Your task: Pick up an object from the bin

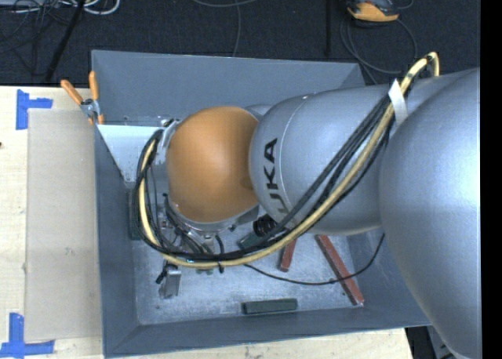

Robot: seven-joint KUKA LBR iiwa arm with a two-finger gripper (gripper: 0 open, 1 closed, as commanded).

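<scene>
Small grey piece (168, 280), blocky with a darker upper end, lies on the floor of the bin (227, 83), in the front-left part and near the left wall. It is the loose thing nearest the gripper (187, 233), lying just in front of it and slightly to the left in the camera view. Whether the two touch cannot be told.

Gripper: some dark hardware shows beneath the orange cover (208, 163) on the wrist, low over the left half of the bin floor. How far open it is cannot be told, because the cover and the cabling hide it. Whether it has hold of anything cannot be told either.

Cables (146, 193): a yellow and black bundle runs along the arm, loops round the left side of the orange cover and passes under it, just behind the grey piece.

Arm (337, 161): silver, with part of the KUKA lettering visible. It comes in from the right and covers the middle and right of the bin.

Other contents:
- Dark flat bar (269, 306) lies close to the front wall near the middle and parallel to that wall, well apart from the grey piece.
- Long reddish-brown stick (340, 270) lies on the right part of the floor, running diagonally from under the arm toward the front-right corner.
- Short reddish-brown stick (287, 256) is just left of the long one, and its upper end is hidden by the arm.
</scene>
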